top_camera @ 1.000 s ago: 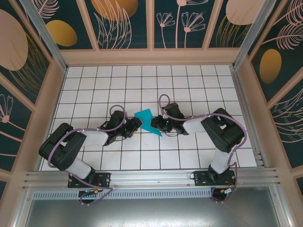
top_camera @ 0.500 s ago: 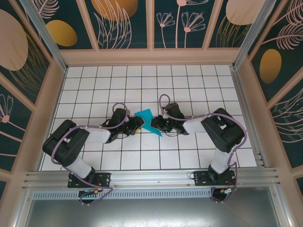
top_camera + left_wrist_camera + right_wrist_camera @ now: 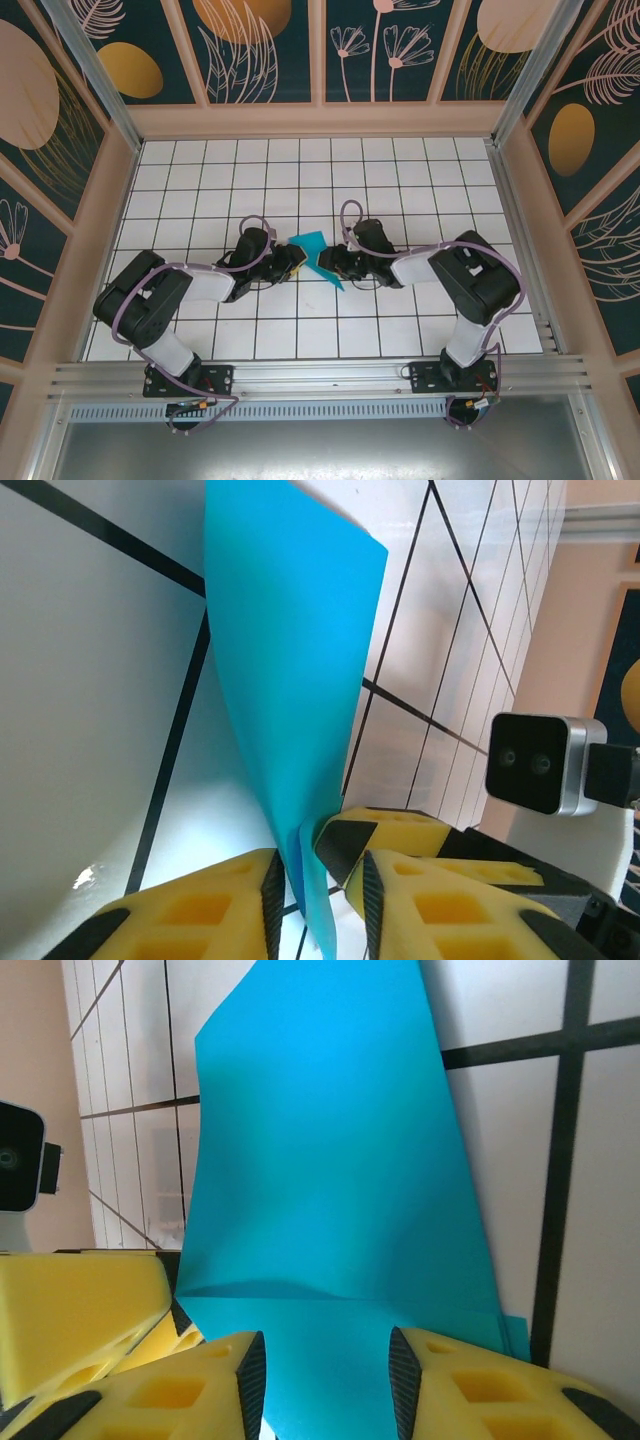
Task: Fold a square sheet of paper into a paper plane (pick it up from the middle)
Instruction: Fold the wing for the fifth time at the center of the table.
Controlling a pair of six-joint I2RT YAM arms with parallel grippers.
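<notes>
The square sheet of paper [image 3: 312,250] is a creased teal shape on the tiled floor, midway between both arms. My left gripper [image 3: 292,262] reaches it from the left. In the left wrist view, the paper [image 3: 290,680] stands on edge, its lower fold running down between my left gripper's [image 3: 318,880] narrow jaws; a gap still shows on the right side. My right gripper [image 3: 326,262] meets it from the right. In the right wrist view, the paper [image 3: 330,1160] rises up, and my right gripper [image 3: 327,1370] is open, one finger on each side of the crease.
The white gridded floor [image 3: 400,180] stretches out behind the paper, bounded by a wooden frame [image 3: 320,120] and patterned walls. The two grippers nearly touch: the right one's yellow finger [image 3: 400,830] sits just beyond my left jaws, and the left one's finger [image 3: 80,1310] borders the right wrist view.
The left gripper has slid right onto the paper's edge and its jaws have narrowed around it. The right gripper's jaws have widened, and the paper looks a little more bunched.
</notes>
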